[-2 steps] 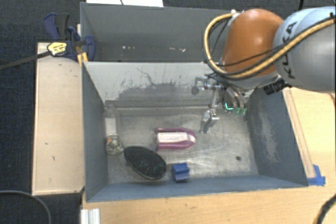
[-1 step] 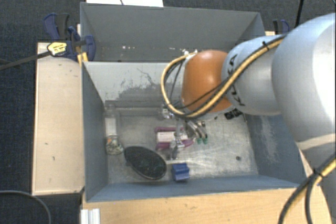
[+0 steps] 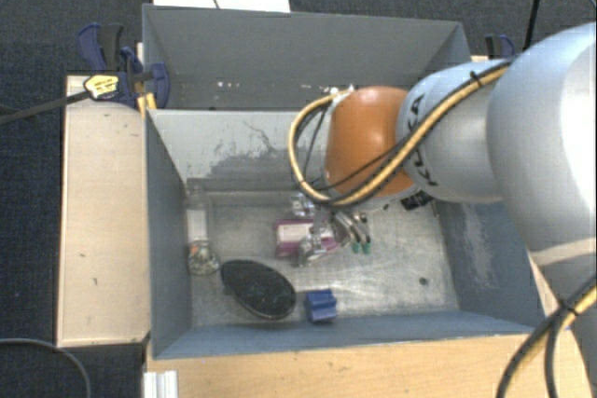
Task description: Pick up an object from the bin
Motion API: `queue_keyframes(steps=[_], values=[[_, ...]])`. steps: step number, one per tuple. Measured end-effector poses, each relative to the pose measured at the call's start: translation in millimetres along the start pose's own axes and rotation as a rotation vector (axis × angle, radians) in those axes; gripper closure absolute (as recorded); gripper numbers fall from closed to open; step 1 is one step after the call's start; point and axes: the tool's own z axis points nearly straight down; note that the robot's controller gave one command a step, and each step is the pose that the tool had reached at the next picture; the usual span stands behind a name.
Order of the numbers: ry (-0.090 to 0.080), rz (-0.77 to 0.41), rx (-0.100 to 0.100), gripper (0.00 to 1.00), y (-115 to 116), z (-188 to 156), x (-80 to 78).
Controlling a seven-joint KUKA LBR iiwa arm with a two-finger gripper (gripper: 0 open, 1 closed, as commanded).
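Bin [image 3: 168, 228] from above; clock directions from floor centre, near wall at 6, far wall at 12.

Risks (judged), near to far.
(a) Near 6 o'clock: small blue block [image 3: 320, 305] and, just beside it toward 7, flat dark oval obj. [image 3: 258, 288]. Both well apart from fingers [image 3: 328, 233]; little chance of disturbance unless swept on a sideways exit.
(b) Centre: purple-and-white obj. [image 3: 298, 239], likeliest pick. Poss. edge-only grip, then slip or tip-out on lift, owing to its offset to one side of fingers.
(c) Just beside fingers, at their 3 o'clock: green-tipped bits [image 3: 360, 244]. Poss. nudged or pinched along w/ target, owing to closeness.
(d) Toward 12: looped cables [image 3: 300, 144] by orange cover [image 3: 366, 144]. Poss. brush against far wall on the way up.

Position. Purple-and-white obj. on floor at approx. centre, at 9 o'clock of fingers, touching or nearly so; not plainly btw. them. Finger state: cannot tell whether open, closed or gripping, tips hidden under wrist. Small clear obj. [image 3: 199, 257] by 9 o'clock wall, well apart, kind not discernible.
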Motion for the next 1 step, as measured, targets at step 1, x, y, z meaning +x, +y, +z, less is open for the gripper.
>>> queue_keyframes(steps=[1], values=[[-0.010, -0.210, 0.002, 1.00, -12.0, -133.5, -18.2]])
